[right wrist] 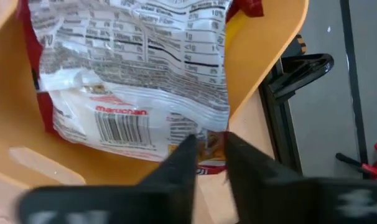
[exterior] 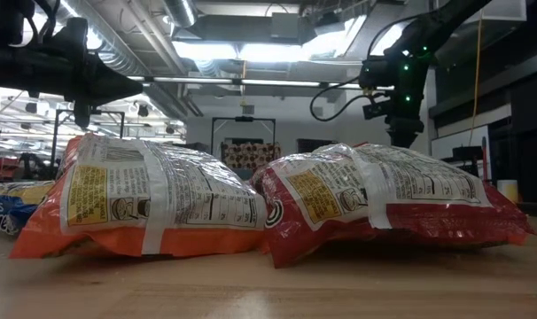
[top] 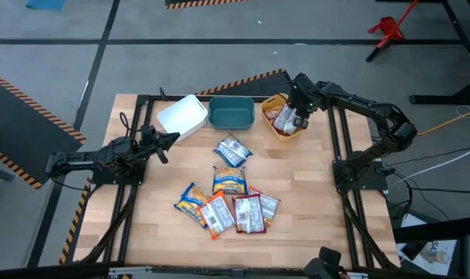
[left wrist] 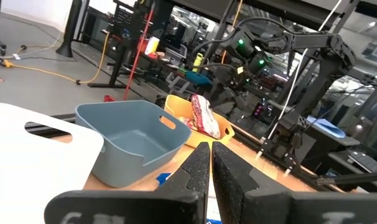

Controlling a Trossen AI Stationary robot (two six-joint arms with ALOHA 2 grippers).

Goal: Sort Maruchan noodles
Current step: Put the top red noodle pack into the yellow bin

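Wooden slats make up the surface [top: 297,209], framed by black rails, with grey floor all round. Most of the Maruchan noodles [top: 229,203] lie loose in a cluster near its middle and front: a blue-white packet [top: 232,150] nearest the bins, an orange one just in front of it, and a fan of orange and red packets touching one another closer to the front edge. At least one red packet [right wrist: 135,74] already lies label-down in the orange bin [top: 267,108], which stands at the back beside the teal bin [top: 231,113] and the white bin [top: 182,116]. The right gripper [right wrist: 208,163] hangs right over that orange bin, its jaws drawn almost together just above the packet's edge; whether they pinch the wrapper or hold nothing I cannot tell. The left gripper [left wrist: 211,167] waits at the surface's left side with its jaws pressed together, pointing rightward across the surface. For the next pick, the loose cluster lies forward of both arms; the blue-white packet sits roughly midway, slightly nearer the left gripper, its long axis running diagonally across the surface.
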